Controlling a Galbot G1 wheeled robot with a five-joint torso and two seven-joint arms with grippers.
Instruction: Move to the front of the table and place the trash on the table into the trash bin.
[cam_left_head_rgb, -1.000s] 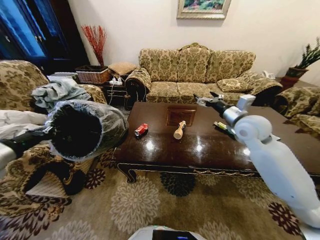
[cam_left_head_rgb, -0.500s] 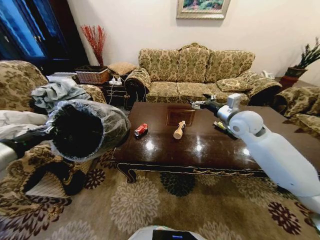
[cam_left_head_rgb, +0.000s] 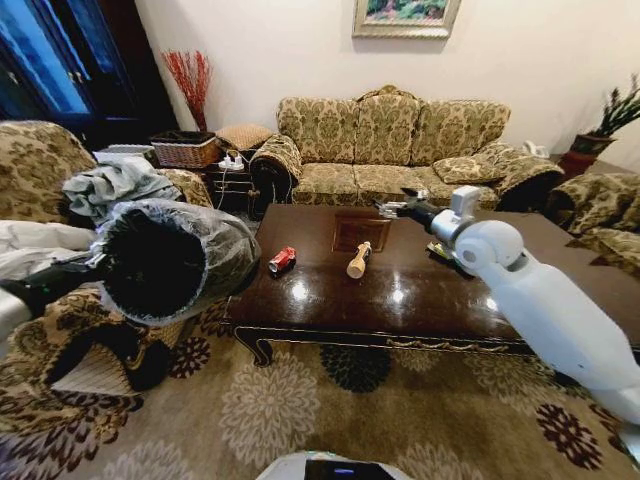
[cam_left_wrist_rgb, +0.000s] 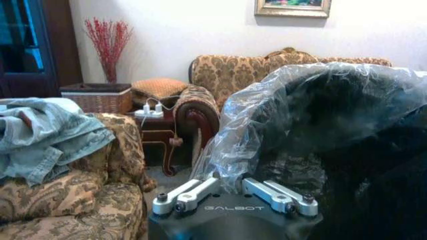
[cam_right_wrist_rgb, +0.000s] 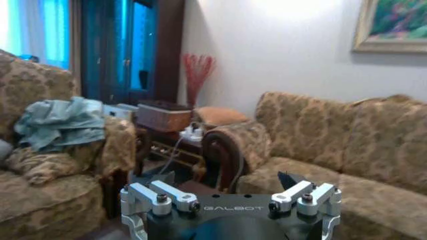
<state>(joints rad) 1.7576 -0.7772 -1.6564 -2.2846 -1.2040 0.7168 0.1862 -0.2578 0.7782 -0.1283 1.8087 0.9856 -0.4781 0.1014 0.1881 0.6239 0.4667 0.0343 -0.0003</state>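
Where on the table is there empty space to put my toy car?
The table is bare along its near edge, in front of the red can and tan bottle. It is crowded farther back, around those two and beside the right claw.

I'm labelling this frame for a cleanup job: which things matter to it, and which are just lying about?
Job: table, can, bottle, packet, bin in left tool, right tool.
Lying about: sofa, wicker basket, jeans, plant.
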